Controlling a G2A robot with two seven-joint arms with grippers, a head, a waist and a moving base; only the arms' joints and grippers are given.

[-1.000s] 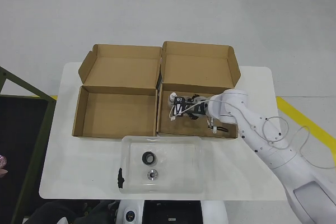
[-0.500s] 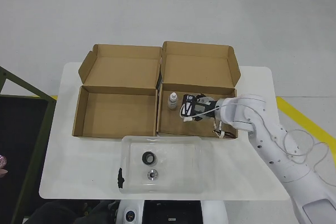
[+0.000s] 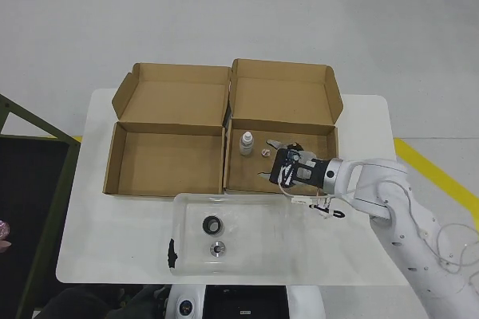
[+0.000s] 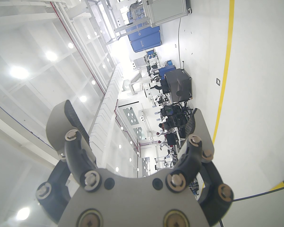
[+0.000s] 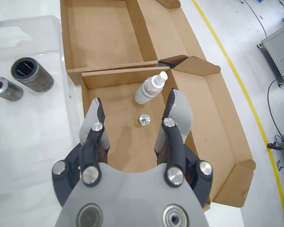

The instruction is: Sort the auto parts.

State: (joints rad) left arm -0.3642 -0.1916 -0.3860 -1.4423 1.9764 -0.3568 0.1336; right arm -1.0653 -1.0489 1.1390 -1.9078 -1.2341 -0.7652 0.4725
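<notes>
Hanging over the right-hand cardboard box (image 5: 132, 152), the right gripper (image 5: 135, 100) stood spread and empty, with a small silver part (image 5: 144, 120) and a spray bottle (image 5: 151, 88) on the box floor below. Two metal cylinders (image 5: 32, 74) stood in the clear tray (image 5: 26, 131) alongside. The left gripper (image 4: 131, 109) gaped too, holding nothing.

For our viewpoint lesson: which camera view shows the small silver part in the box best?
The right wrist view: the small silver part lies close, clear, beside the bottle. The top view gives a tiny speck; the left wrist view faces the hall.
</notes>
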